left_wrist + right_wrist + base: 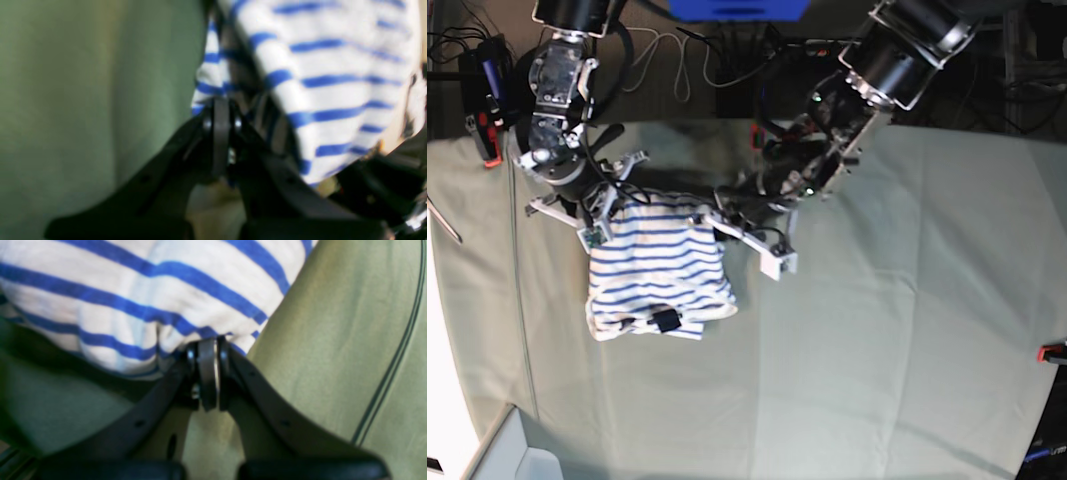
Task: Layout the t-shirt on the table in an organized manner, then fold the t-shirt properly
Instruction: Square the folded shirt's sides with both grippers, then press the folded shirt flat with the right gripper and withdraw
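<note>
Table [907, 330], t-shirt [662, 270] collar toward camera

My white t-shirt [659, 268] with thin blue stripes hangs fairly smooth between my two claws, its upper edge lifted off the table [897, 330] and its lower part resting on that pale grey-green cloth. A small dark neck label shows at the shirt's near edge. The shirt sits toward the table's far left part, folded into a rough rectangle, not spread flat.

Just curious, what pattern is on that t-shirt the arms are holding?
White with thin blue stripes on the t-shirt; clearest in the right wrist view.
</note>
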Robot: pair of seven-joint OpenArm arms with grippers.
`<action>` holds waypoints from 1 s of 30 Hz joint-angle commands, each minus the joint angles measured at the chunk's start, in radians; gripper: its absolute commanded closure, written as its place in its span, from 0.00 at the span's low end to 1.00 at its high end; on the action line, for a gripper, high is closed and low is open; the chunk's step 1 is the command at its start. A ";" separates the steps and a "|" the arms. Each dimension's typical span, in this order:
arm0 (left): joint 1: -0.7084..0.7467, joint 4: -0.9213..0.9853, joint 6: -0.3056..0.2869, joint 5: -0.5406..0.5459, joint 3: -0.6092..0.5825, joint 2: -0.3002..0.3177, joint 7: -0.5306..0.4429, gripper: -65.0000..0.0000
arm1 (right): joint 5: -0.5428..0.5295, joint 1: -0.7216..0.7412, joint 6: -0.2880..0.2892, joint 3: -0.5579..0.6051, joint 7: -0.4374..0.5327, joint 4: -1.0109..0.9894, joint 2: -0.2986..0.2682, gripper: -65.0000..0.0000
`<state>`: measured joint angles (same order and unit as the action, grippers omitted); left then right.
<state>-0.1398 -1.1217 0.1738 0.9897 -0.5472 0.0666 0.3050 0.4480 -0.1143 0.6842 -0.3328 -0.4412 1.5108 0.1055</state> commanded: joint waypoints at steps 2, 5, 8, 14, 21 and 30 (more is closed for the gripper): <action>-0.019 -0.057 -0.012 0.025 -0.003 0.000 -0.027 1.00 | -0.016 0.009 0.014 0.004 0.022 0.012 0.003 1.00; -0.019 -0.097 -0.015 0.025 0.003 0.011 -0.023 1.00 | -0.016 0.011 0.014 0.004 0.022 0.006 0.003 1.00; 0.007 -0.166 -0.012 0.025 0.005 0.060 -0.022 1.00 | -0.016 0.018 0.014 -0.002 0.022 0.001 -0.002 1.00; 0.127 -0.320 -0.012 0.025 0.111 0.250 -0.027 1.00 | -0.015 0.032 0.014 -0.090 0.020 0.072 -0.026 1.00; 0.291 -0.387 -0.018 0.025 0.427 0.341 -0.017 1.00 | -0.015 0.041 0.014 -0.141 0.012 0.202 0.009 1.00; 0.526 -0.513 -0.018 0.024 0.645 0.398 -0.016 1.00 | -0.087 -0.081 0.014 -0.062 0.012 0.379 0.052 1.00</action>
<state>0.3870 -1.6154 0.1608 1.0073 0.0902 0.4500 0.3069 0.3779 -0.2062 0.6846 -0.3988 -0.4561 1.8717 0.1532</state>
